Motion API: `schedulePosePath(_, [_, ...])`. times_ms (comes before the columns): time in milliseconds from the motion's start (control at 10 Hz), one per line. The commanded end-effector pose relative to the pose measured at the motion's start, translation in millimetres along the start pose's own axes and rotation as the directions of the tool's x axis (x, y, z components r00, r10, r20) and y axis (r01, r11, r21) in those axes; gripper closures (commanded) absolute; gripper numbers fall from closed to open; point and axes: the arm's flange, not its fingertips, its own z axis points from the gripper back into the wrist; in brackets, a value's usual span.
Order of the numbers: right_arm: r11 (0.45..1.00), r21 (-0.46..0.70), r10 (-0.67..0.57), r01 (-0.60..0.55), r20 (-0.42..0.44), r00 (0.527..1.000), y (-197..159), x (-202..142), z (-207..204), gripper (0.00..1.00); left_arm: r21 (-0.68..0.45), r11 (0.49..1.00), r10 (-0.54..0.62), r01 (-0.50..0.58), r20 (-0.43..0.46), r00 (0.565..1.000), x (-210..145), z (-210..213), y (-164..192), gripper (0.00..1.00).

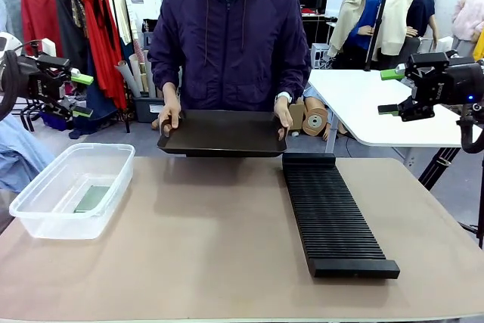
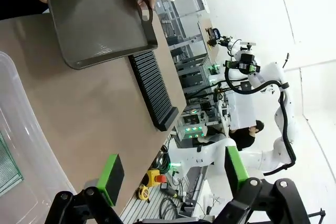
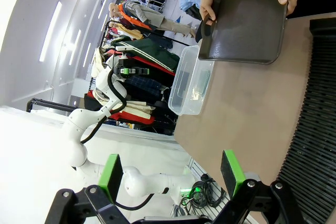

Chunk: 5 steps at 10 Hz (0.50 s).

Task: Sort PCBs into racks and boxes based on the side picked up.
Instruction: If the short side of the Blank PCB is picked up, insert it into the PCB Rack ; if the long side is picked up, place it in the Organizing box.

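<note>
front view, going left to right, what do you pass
left gripper → clear tub with a PCB lying inside → black tray held in the person's hands → ribbed black rack → right gripper

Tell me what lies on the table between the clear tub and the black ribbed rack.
Nothing: in the front view, bare tabletop separates the tub from the rack.
</note>
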Motion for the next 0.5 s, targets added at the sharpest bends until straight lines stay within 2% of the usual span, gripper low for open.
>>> schedulePosePath(0, [1.0, 0.007, 0.009, -0.009, -0.001, 1.0, 3.1, 1.8, -0.1, 0.0, -0.006, 1.0, 0.001, -0.001, -0.006, 1.0, 0.9, 0.7, -1.8, 0.0])
schedulePosePath(400, [1.0, 0.007, 0.009, -0.009, -0.001, 1.0, 3.1, 1.8, -0.1, 0.0, -0.006, 1.0, 0.001, -0.001, -0.006, 1.0, 0.9, 0.7, -1.8, 0.0])
